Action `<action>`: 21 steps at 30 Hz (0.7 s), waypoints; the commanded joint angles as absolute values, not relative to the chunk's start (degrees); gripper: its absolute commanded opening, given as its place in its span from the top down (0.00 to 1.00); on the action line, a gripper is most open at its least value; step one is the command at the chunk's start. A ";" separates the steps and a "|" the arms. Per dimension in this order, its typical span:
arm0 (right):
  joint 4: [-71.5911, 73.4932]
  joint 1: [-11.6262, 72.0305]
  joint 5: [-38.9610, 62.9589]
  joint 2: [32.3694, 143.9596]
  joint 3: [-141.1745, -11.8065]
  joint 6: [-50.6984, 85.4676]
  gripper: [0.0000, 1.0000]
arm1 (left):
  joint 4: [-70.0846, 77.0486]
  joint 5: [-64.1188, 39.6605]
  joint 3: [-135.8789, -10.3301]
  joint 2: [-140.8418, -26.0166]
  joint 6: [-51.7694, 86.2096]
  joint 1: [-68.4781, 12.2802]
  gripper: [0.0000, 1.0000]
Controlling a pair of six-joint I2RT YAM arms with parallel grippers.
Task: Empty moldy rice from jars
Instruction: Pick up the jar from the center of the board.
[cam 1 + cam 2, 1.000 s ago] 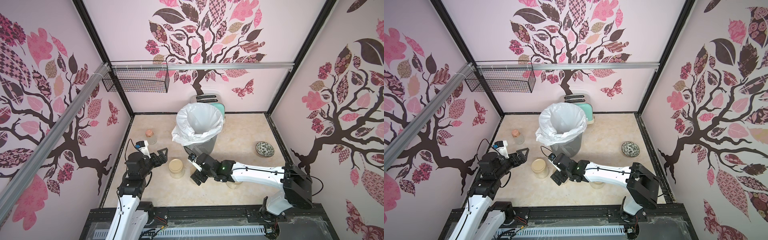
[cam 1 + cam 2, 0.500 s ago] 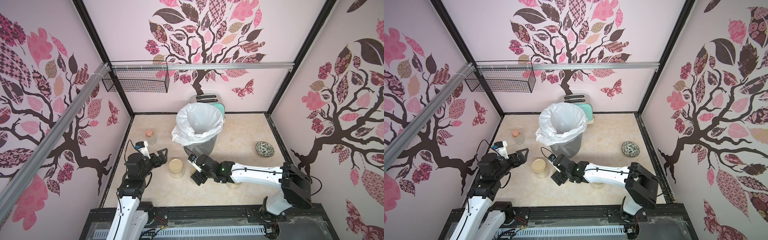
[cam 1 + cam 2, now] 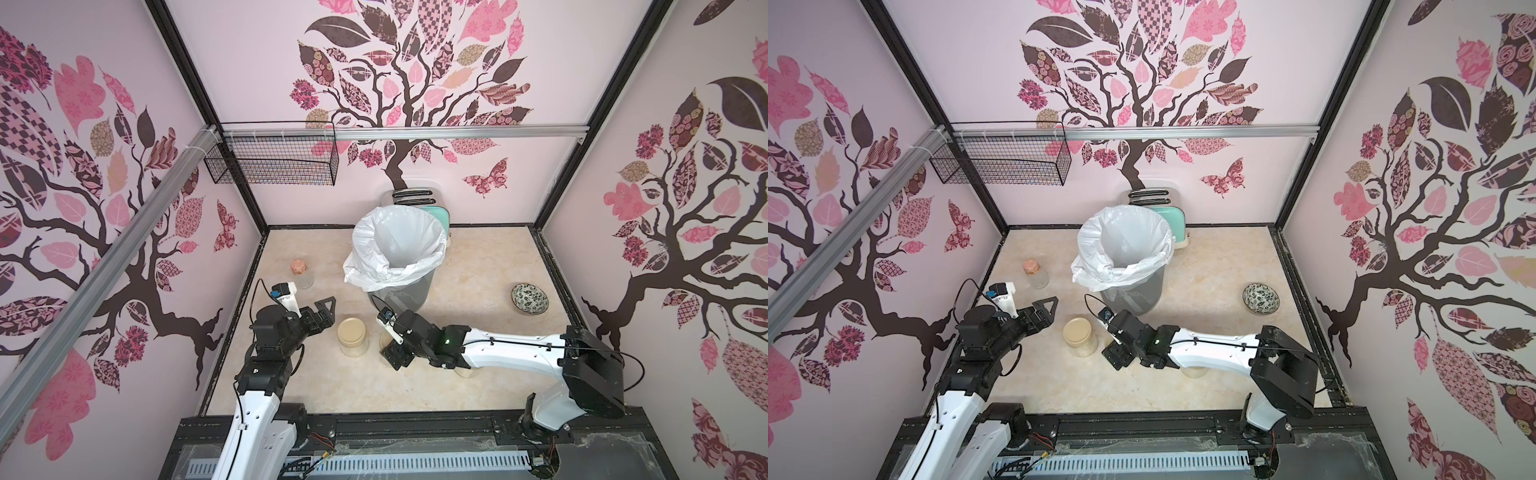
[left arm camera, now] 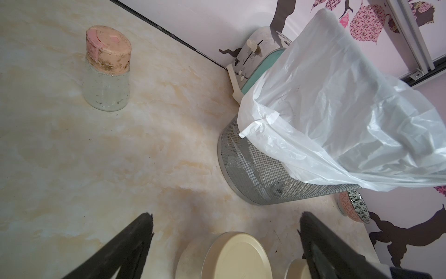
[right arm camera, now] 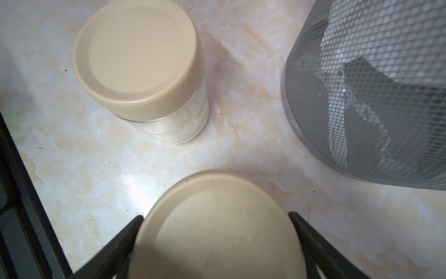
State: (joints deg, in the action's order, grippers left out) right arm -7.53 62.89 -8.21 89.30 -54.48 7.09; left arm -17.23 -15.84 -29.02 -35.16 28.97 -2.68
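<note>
We are looking at a mock kitchen booth: pink tree-decal walls, black frame posts, beige marble-look worktop, steel-and-mint toaster.

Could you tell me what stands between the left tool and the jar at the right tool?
A second lidded jar stands there, upright, as both top views show.

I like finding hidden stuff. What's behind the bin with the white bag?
A silver and green toaster stands behind the bin, against the back wall. From above, the bag covers its lower part, so that cannot be seen.

no readable text, no labels or numbers
</note>
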 commanded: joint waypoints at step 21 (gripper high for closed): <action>-10.08 54.06 0.90 73.92 -53.81 14.87 0.30 | -14.44 -21.85 -31.72 -33.35 22.41 -7.85 0.02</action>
State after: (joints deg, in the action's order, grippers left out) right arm -12.23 54.39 -1.54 76.66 -53.06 13.34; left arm -16.23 -20.27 -29.98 -33.69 25.85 -5.74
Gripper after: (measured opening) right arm 0.888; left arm 0.981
